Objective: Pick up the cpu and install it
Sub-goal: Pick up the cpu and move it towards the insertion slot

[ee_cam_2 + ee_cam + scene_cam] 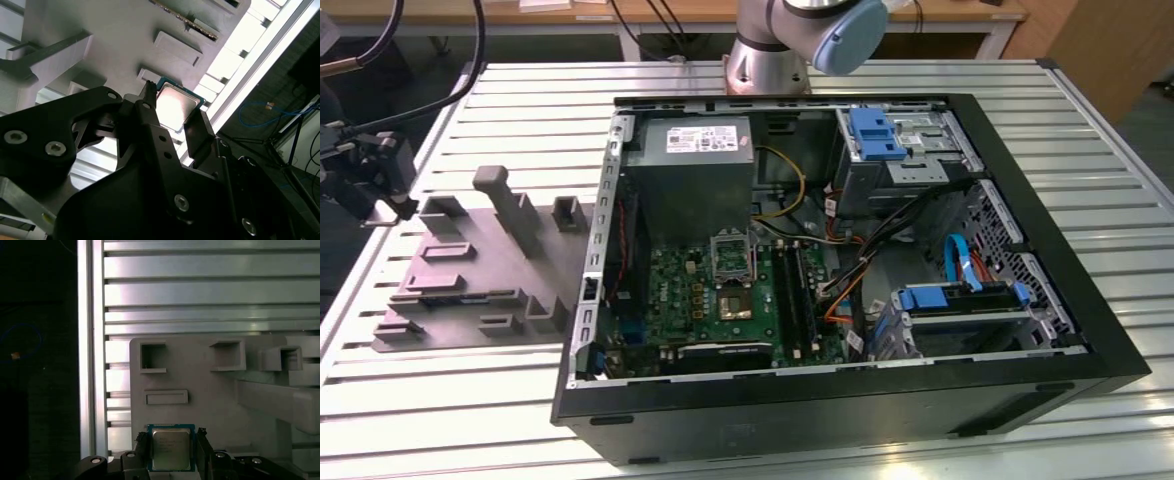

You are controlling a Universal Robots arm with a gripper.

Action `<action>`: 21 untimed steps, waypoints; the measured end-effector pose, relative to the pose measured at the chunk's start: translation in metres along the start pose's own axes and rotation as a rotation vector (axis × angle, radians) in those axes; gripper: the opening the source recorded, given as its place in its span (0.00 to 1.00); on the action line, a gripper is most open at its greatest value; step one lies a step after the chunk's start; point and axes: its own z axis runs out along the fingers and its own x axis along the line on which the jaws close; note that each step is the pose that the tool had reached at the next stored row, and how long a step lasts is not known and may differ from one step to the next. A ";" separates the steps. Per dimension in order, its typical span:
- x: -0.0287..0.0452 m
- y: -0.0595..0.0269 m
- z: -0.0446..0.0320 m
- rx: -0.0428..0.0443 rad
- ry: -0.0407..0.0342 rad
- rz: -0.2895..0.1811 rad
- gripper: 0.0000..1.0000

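Slatted aluminium table [520, 90] under everything, nothing fancy. At the far left of the exterior view the gripper [374, 185] hangs by the table's edge, just beside the grey plastic fixture [467, 270]. In both wrist views the cpu [171, 450] [176, 100] sits square between the two black fingers [141, 452], metal top facing out, and they're pinched up against its opposite edges, so it's got hold of the chip. Honestly can't tell if the chip is clear of the fixture or touching it. Further to the exterior view's right is the open PC case [1067, 330] lying on its side, with the green motherboard [707, 300] and its metal-framed socket [731, 250] well apart from the gripper. The arm's base [767, 50] stands behind the case.
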 end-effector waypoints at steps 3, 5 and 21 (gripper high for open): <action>0.0000 0.0001 -0.0009 -0.0002 -0.0002 0.000 0.47; 0.0000 0.0001 -0.0017 0.0000 0.0000 0.000 0.47; -0.0001 0.0003 -0.0060 -0.0001 -0.0001 0.000 0.47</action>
